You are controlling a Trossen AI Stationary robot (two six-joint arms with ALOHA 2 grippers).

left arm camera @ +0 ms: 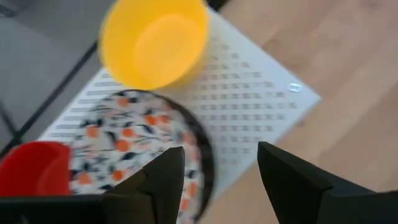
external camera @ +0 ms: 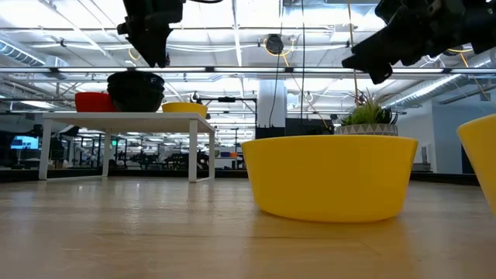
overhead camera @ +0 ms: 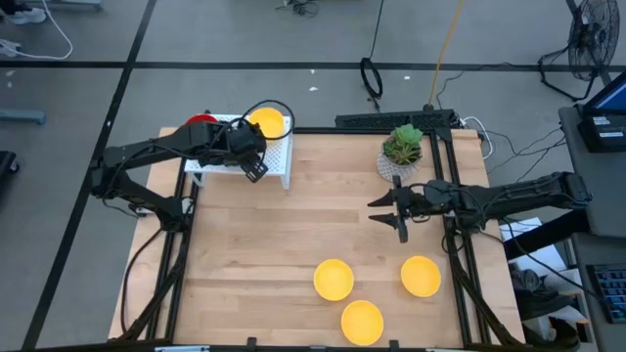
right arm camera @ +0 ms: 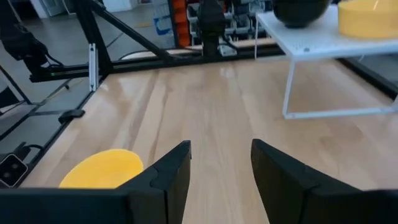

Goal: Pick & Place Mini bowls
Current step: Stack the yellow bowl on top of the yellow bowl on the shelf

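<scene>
A white rack (overhead camera: pixel 279 161) stands at the table's far left. On it rest a yellow mini bowl (overhead camera: pixel 266 122), a red mini bowl (overhead camera: pixel 201 120) and a speckled mini bowl with a dark outside (left arm camera: pixel 134 143). My left gripper (left arm camera: pixel 217 174) is open just above the speckled bowl's rim and touches nothing; in the low view (external camera: pixel 151 46) it hangs clear of the bowl (external camera: pixel 136 89). Three yellow mini bowls (overhead camera: pixel 334 279), (overhead camera: pixel 421 276), (overhead camera: pixel 362 322) rest on the table near its front edge. My right gripper (overhead camera: pixel 396 210) is open and empty above the table at the right, shown in its wrist view (right arm camera: pixel 221 162).
A white pot with a green plant (overhead camera: pixel 402 147) stands at the far right, just behind my right gripper. Bare wood lies in the table's middle (overhead camera: pixel 293 225). A black frame runs along both table sides.
</scene>
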